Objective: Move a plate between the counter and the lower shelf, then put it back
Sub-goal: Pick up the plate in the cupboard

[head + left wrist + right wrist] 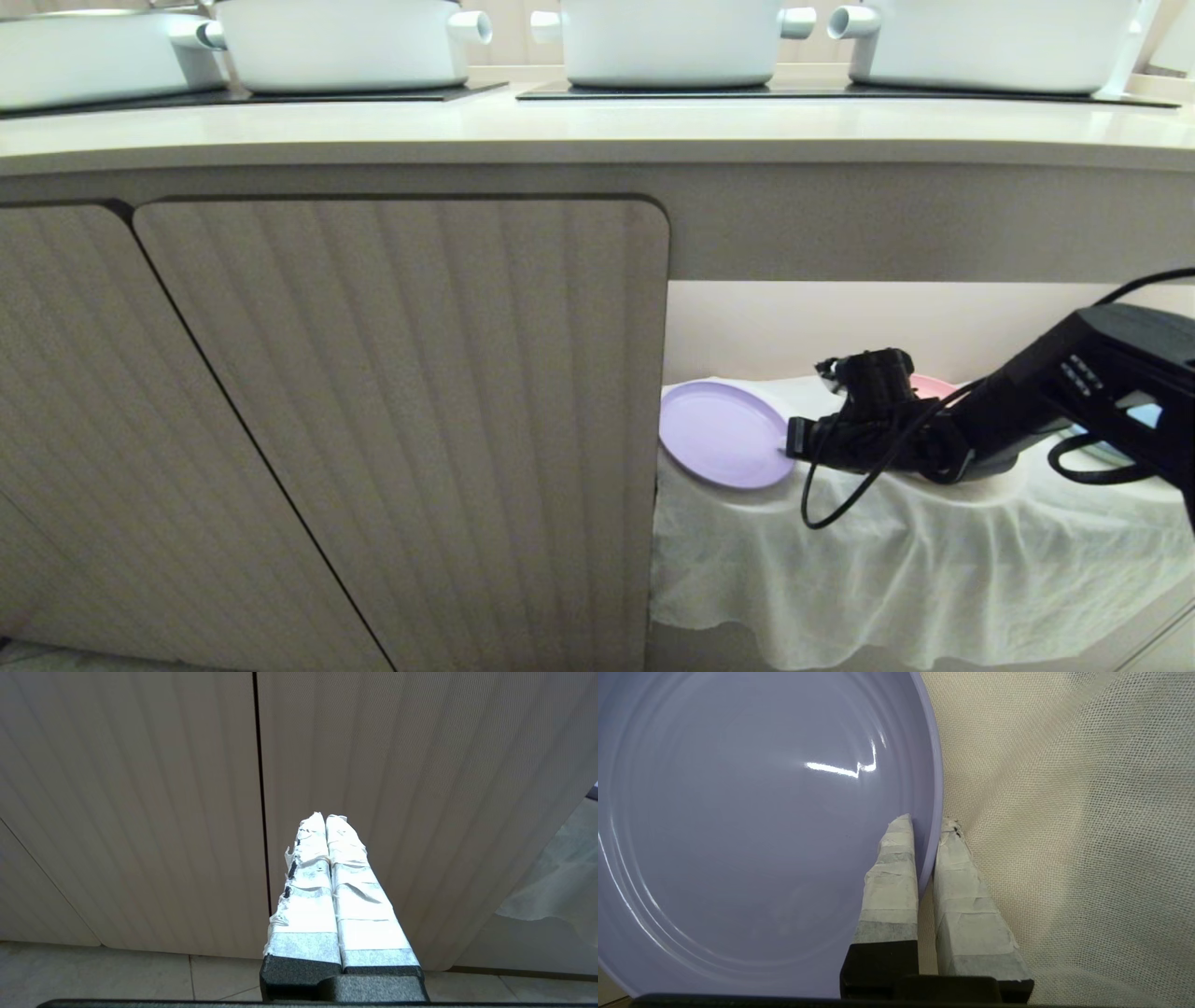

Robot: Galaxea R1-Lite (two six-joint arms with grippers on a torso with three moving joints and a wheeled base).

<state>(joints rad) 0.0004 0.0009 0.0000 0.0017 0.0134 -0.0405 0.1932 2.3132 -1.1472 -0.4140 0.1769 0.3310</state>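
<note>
The lilac plate (724,434) (752,826) lies on the white cloth of the lower shelf (896,551), at the niche's left end beside the cabinet door. My right gripper (784,446) (928,823) reaches in from the right and is shut on the plate's right rim, one taped finger inside the rim and one outside against the cloth. The counter (597,131) runs above. My left gripper (325,816) is parked low in front of the cabinet doors, its taped fingers pressed together with nothing between them.
Several white pots (667,37) stand on the black hob panels (803,91) of the counter. A pink plate (934,385) and a blue plate (1125,439) lie further right on the shelf, partly behind my right arm. Ribbed cabinet doors (411,420) close off the left side.
</note>
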